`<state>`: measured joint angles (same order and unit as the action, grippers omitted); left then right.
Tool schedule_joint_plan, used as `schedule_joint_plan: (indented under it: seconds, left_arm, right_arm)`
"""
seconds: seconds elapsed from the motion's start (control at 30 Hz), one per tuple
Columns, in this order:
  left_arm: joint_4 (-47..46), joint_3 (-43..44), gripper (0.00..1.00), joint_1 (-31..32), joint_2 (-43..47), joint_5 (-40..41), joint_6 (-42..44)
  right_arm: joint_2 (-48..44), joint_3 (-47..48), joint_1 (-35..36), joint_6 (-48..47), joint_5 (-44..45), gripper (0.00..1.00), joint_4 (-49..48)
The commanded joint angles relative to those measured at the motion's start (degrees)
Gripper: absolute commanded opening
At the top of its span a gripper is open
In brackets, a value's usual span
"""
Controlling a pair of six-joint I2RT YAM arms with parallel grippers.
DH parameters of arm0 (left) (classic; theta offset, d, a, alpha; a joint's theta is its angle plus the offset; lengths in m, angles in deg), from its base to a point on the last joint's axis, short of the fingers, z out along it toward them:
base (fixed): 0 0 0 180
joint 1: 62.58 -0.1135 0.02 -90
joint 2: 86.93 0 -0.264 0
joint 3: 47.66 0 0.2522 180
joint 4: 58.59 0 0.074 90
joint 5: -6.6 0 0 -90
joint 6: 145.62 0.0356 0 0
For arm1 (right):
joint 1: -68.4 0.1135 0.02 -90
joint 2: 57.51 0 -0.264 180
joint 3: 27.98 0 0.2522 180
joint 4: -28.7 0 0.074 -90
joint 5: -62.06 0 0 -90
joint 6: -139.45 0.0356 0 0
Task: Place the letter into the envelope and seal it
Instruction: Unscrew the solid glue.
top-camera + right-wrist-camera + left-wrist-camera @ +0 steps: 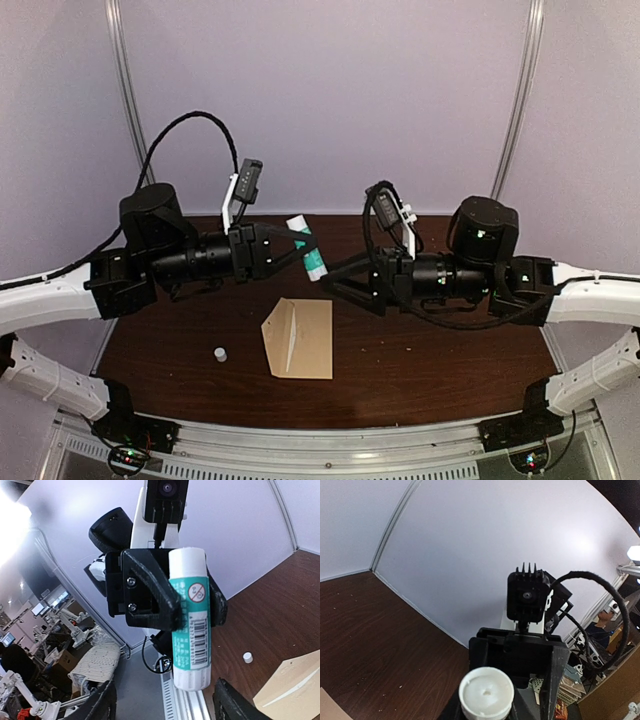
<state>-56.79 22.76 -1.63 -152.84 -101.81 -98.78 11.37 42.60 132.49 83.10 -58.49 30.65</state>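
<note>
The dark counter (420, 350) carries the envelope (310, 340), which lies flat between the arms with its pointed flap to the left. A pale strip at its fold may be the letter's edge, though I cannot be sure. The left tool (296, 247) is clamped on the glue stick (312, 256), held up above the counter, likely for sealing. The right tool (342, 285) has its fingers apart, just beside the stick. A small white cap (220, 353) rests left of the envelope.

Envelope (298, 338) lies centre of the table (420, 370), toward the near edge; cap (219, 354) to its left; glue stick (308, 247) aloft behind.
</note>
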Motion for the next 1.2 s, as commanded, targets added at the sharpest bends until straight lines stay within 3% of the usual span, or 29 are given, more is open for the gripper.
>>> schedule_joint_plan:
  seconds: [0.0, 0.13, 0.33, 0.6, 0.8, 1.17]
  left_arm:
    - [3.87, 0.32, 0.00, -0.57, 1.15, 11.11, -3.64]
    - [7.14, 1.32, 0.00, -0.74, 0.32, 14.28, -5.88]
    - [9.23, 3.26, 0.00, -0.83, -0.92, 14.69, -5.39]
    - [9.50, 4.42, 0.00, -1.02, -1.15, 13.99, -4.74]
    - [9.44, 4.24, 0.00, -1.10, -1.41, 13.56, -5.00]
    - [8.91, 4.33, 0.00, -1.14, -1.68, 11.31, -5.17]
  right_arm:
    - [-1.53, 2.57, 0.32, -5.24, 14.13, 0.69, 11.84]
    - [1.08, 6.43, 2.31, -7.63, 21.42, 0.72, 17.39]
    - [5.67, 10.12, 4.73, -8.53, 23.54, 0.53, 17.64]
    - [10.18, 14.66, 6.43, -8.80, 31.69, 0.49, 22.83]
    - [9.88, 14.30, 6.57, -9.26, 30.67, 0.37, 21.27]
    - [9.98, 14.29, 6.59, -9.22, 32.92, 0.44, 20.99]
